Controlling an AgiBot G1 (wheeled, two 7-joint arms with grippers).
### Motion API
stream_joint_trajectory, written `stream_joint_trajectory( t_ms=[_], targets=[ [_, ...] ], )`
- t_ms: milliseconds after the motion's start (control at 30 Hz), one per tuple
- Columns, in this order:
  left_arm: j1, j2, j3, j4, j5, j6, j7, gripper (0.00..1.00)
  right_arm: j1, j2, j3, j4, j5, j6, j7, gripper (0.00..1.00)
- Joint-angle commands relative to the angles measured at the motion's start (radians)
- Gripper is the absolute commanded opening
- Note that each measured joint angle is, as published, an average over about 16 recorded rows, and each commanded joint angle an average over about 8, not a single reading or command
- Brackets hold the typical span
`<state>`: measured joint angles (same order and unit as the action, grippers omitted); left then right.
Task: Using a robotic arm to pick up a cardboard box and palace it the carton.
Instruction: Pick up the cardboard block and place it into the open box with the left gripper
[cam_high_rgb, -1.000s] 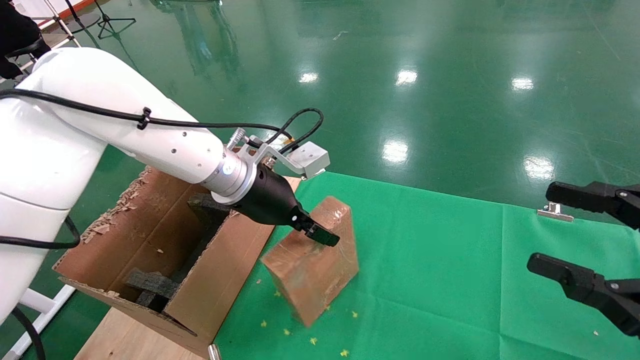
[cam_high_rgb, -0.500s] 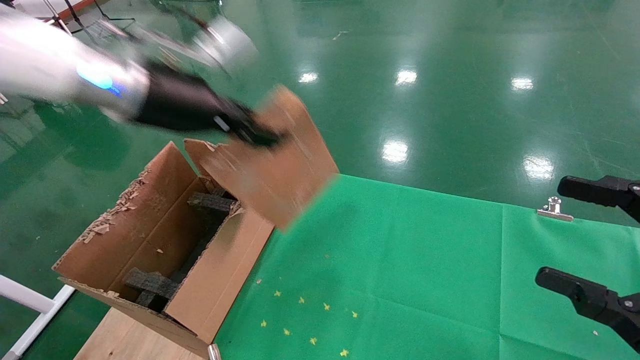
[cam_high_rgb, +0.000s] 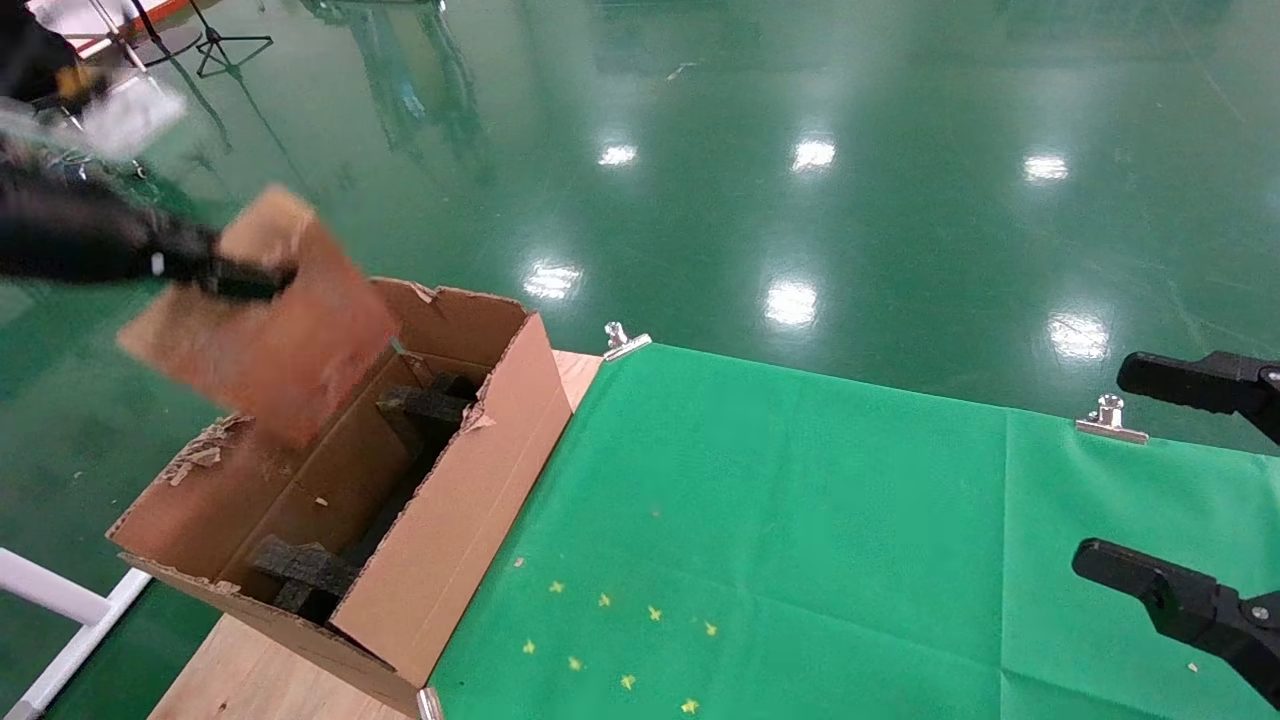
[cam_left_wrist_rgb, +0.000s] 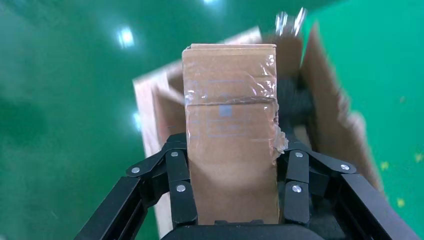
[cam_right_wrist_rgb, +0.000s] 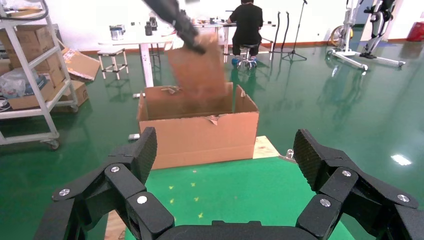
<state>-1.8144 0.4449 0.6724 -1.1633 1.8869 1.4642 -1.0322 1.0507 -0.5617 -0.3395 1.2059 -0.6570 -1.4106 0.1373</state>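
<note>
The small taped cardboard box (cam_high_rgb: 270, 330) hangs in the air, tilted, over the far left side of the carton (cam_high_rgb: 450, 540). My left gripper (cam_high_rgb: 250, 282) is shut on it, and only the black wrist of the robotic arm shows at the left edge. In the left wrist view, fingers (cam_left_wrist_rgb: 178, 170) clamp both sides of the box (cam_left_wrist_rgb: 230, 125), with the carton (cam_left_wrist_rgb: 327, 105) below. Black foam blocks (cam_high_rgb: 300, 570) lie inside the carton. My right gripper (cam_high_rgb: 1105, 465) stands open and empty at the right edge. The right wrist view shows the box (cam_right_wrist_rgb: 197, 65) above the carton (cam_right_wrist_rgb: 200, 135).
A green cloth (cam_high_rgb: 800, 520) covers the table, held by metal clips (cam_high_rgb: 625, 340) and dotted with yellow specks (cam_high_rgb: 620, 640). Bare wood (cam_high_rgb: 270, 680) shows under the carton. Across the room stand a shelf rack (cam_right_wrist_rgb: 30, 75) and a seated person (cam_right_wrist_rgb: 247, 22).
The left arm lifted the box off the green cloth and swung it left, from above the carton's far right corner to over its left side. The right gripper barely moved.
</note>
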Motion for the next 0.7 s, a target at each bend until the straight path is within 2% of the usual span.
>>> stream_joint_trajectory(
  t_ms=[33, 300, 700],
  targets=[
    [0.041, -0.02, 0.008, 0.041, -0.002, -0.023, 0.019, 0.0, 0.0, 0.0, 0.0, 0.0, 0.0, 0.0, 0.0, 1.0],
    [0.165, -0.023, 0.023, 0.232, -0.012, -0.17, 0.116, 0.0, 0.0, 0.0, 0.0, 0.0, 0.0, 0.0, 0.0, 1.0],
    [0.255, 0.061, 0.018, 0.513, -0.059, -0.353, 0.298, 0.0, 0.0, 0.0, 0.0, 0.0, 0.0, 0.0, 0.0, 1.0]
  ],
)
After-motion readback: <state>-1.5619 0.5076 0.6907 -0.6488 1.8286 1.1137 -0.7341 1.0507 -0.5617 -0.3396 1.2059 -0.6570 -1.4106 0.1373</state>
